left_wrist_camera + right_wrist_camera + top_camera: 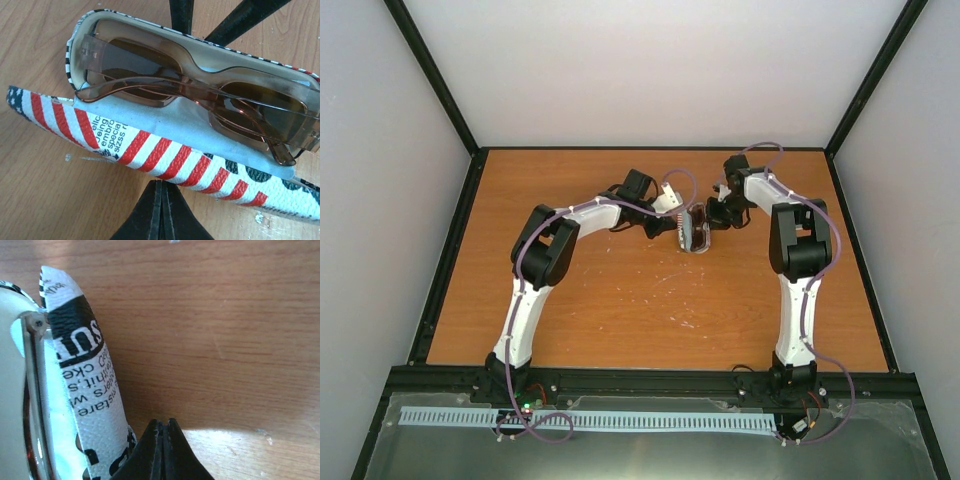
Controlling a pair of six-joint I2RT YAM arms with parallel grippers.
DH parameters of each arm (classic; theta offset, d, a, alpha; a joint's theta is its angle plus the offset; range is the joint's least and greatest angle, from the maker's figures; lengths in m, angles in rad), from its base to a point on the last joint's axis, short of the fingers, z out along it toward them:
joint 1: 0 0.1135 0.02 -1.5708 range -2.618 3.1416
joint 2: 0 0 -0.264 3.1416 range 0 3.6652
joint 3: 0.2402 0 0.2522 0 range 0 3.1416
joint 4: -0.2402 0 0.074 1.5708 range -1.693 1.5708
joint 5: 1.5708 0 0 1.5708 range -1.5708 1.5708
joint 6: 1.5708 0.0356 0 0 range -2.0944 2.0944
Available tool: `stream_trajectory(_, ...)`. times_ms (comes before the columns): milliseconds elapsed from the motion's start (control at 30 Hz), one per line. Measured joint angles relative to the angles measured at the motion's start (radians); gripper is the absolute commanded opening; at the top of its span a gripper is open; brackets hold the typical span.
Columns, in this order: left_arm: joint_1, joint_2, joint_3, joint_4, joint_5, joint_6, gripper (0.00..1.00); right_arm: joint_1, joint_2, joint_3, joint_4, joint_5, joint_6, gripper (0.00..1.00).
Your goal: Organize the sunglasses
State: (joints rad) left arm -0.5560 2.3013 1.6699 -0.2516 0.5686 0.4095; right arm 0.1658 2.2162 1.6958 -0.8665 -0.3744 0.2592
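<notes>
The tabletop (620, 310) is lit evenly in the overhead view; in the right wrist view the case (90, 390) lining is washed out.

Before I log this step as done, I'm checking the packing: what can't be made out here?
- Top view: sunglasses too small to judge their fit.
- Left wrist view: case cut off at its right end by the picture edge; cloth mostly hidden under the sunglasses.
- Right wrist view: sunglasses almost wholly beyond the left edge.
</notes>
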Motion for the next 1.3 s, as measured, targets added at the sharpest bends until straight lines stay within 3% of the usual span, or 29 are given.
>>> stream_trajectory(1300, -0.056, 0.0, 0.027, -0.014, -0.103, 0.016, 0.04, 0.01, -0.06, -0.129, 0.116, -0.002, 0.015, 0.03)
